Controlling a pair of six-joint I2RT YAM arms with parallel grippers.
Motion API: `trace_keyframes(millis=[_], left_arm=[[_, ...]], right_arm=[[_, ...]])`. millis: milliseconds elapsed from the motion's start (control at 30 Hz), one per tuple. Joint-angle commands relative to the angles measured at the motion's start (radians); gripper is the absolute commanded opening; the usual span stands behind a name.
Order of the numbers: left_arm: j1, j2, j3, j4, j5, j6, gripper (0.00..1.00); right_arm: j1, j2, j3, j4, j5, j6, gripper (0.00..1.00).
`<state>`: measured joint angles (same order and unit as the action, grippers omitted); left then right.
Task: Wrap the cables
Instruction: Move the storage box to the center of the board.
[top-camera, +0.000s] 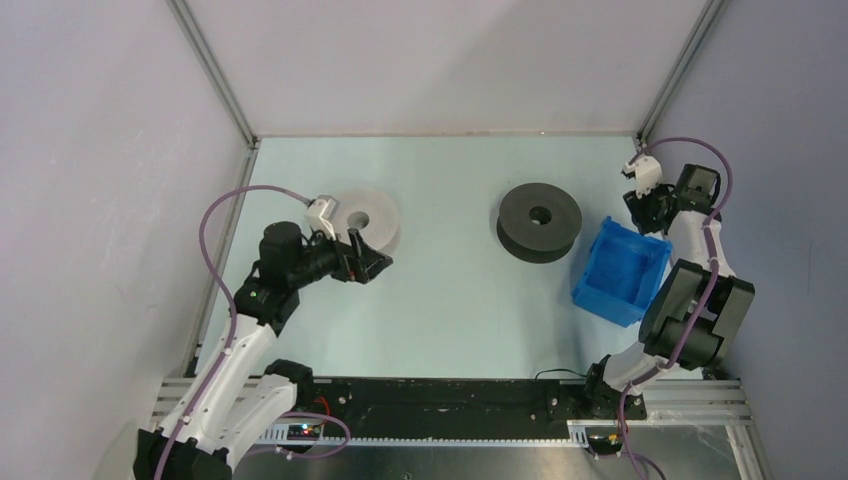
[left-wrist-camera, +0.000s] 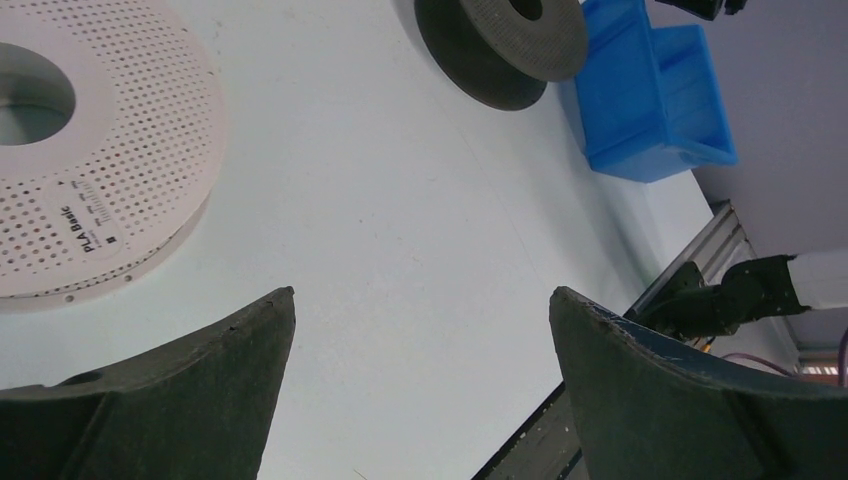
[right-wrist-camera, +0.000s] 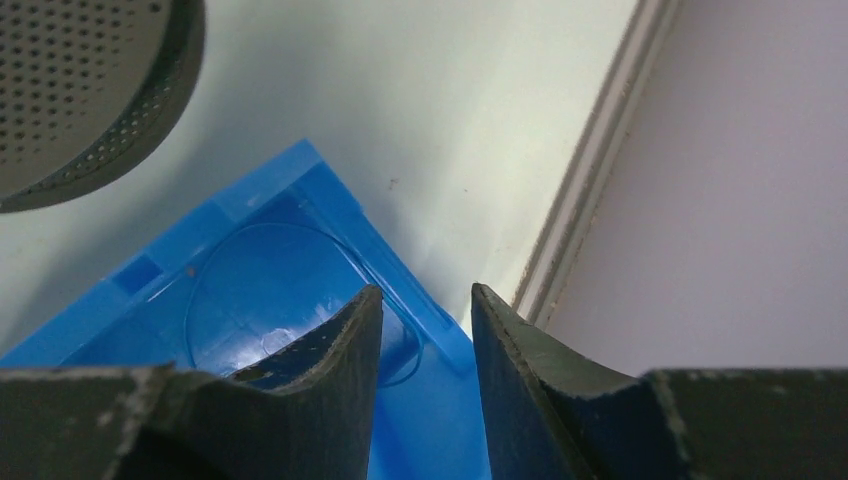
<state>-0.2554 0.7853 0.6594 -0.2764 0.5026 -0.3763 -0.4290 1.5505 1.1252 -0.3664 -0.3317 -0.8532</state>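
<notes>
A very thin blue cable (right-wrist-camera: 412, 368) lies in loose loops on the floor of the blue bin (right-wrist-camera: 230, 205), seen only in the right wrist view. A reddish cable shows near the base of my left arm in the top view. My right gripper (right-wrist-camera: 427, 290) hovers over the bin's far right corner with its jaws a narrow gap apart and nothing between them; in the top view it (top-camera: 640, 212) is just behind the bin (top-camera: 620, 272). My left gripper (left-wrist-camera: 422, 292) is wide open and empty over bare table, right at the near edge of the white spool (top-camera: 370, 218).
A white perforated spool (left-wrist-camera: 90, 150) lies flat at the left. A dark grey spool (top-camera: 540, 222) lies flat mid-table, just left of the bin; it also shows in the right wrist view (right-wrist-camera: 80, 80). The enclosure wall and frame rail (right-wrist-camera: 590, 180) stand close on the right.
</notes>
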Motion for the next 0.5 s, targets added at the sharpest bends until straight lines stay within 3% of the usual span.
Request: trace_keyframes(millis=[0, 133, 467], left_arm=[[-0.034, -0.012, 0.022, 0.009, 0.016, 0.001, 1.00], [-0.054, -0.030, 0.023, 0.008, 0.005, 0.009, 1.00], [-0.086, -0.062, 0.019, 0.006, -0.014, 0.020, 1.00]], right_arm=[[-0.008, 0.040, 0.054, -0.128, -0.130, -0.225, 0.43], [-0.006, 0.071, 0.033, -0.149, -0.173, -0.321, 0.43], [0.056, 0.098, -0.070, 0.062, 0.040, -0.397, 0.44]])
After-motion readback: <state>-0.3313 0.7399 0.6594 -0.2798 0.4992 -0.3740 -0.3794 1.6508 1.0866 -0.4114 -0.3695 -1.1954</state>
